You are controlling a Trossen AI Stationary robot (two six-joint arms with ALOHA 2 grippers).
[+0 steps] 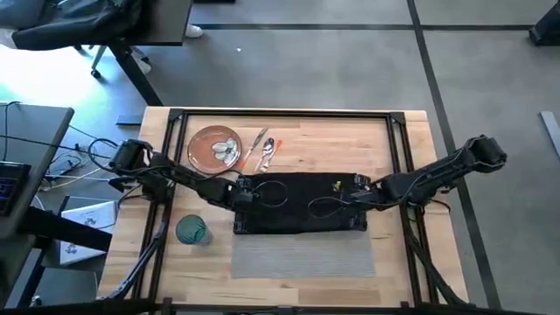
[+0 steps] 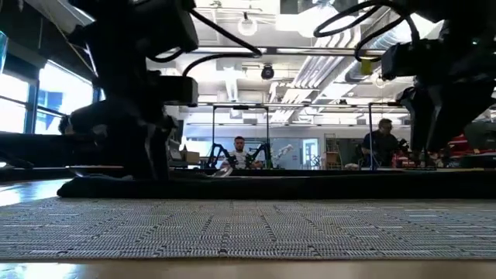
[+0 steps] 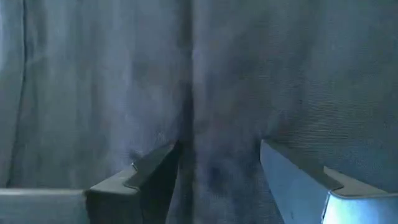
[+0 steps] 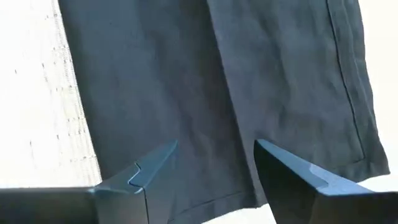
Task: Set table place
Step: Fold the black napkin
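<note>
Hovering open over the black napkin (image 1: 302, 203): left end effector (image 1: 244, 194), right end effector (image 1: 357, 198)

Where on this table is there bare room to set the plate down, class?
The grey placemat lies bare in front of the black napkin. Bare wood lies right of the cutlery, behind the napkin. The napkin strip is crowded: left end effector and right end effector hover over it.

In the high view, the napkin (image 1: 302, 203) hides the mat's (image 1: 302, 255) upper part. The cutlery (image 1: 262, 150), right of the plate (image 1: 214, 147), is too small to sort. The low view loses the plate and glass (image 1: 192, 230).
</note>
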